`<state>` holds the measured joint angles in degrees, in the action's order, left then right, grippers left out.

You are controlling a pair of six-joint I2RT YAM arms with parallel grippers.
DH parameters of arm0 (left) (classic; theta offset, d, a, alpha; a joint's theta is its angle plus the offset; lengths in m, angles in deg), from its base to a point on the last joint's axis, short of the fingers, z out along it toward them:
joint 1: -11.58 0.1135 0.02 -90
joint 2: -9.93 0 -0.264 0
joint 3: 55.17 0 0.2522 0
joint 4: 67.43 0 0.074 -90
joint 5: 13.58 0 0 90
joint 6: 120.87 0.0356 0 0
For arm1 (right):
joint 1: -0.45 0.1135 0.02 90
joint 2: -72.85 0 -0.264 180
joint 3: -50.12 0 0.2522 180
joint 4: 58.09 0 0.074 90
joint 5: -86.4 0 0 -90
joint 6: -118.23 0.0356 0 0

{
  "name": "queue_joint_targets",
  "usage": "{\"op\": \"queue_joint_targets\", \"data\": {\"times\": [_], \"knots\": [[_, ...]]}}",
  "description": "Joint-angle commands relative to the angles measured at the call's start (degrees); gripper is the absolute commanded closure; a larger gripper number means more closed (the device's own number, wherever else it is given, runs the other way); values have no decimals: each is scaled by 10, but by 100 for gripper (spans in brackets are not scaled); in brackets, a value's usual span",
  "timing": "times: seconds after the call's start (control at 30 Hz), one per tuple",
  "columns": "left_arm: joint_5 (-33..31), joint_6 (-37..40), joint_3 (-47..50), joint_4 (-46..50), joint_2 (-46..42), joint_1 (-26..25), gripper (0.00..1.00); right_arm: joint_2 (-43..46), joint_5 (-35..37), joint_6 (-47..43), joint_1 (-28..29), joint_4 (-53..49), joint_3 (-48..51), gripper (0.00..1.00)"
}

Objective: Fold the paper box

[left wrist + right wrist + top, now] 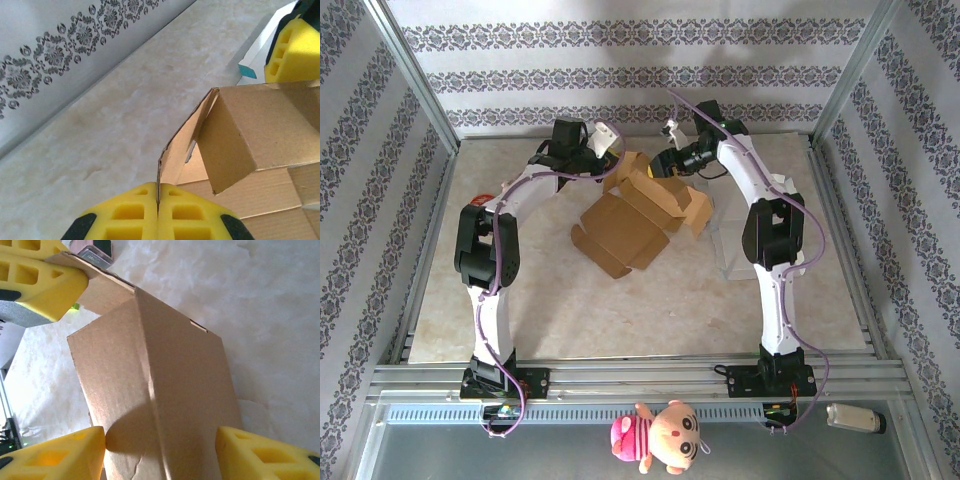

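You have the cardboard box [638, 215] lying part-folded on the desk [520, 300], a little above the middle of the top view, with both arms reaching to its upper edge. At the bottom of the left wrist view, the left fingers [165, 220] are pressed fully together on the thin edge of a raised flap, which stands up between the pads. The box body lies to the right of that flap. In the right wrist view, the right fingers [55, 457] stand well apart at the lower corners of the frame. A creased brown panel of the box fills the space between them. The near pad lies against the panel's edge, but you cannot tell from these views whether either pad presses on it.
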<state>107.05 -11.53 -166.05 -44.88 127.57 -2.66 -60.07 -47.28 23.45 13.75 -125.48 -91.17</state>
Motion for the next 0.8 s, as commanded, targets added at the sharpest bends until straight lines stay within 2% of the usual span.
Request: {"op": "queue_joint_targets", "data": {"times": [0.0, 0.53, 0.7, 0.77], "knots": [[24, -76, -29, 5, -8, -2, 100, 14, 43, 2, 8, 16, 31, 42], [37, -207, -72, 44, 21, -14, 100, 25, 79, -6, 22, 40, 58, 48], [34, -225, -15, 31, -3, -25, 100, 48, 108, -40, 35, 52, 98, 49], [31, -240, 22, 7, -17, -26, 97, 60, 128, -56, 41, 61, 119, 50]]}}
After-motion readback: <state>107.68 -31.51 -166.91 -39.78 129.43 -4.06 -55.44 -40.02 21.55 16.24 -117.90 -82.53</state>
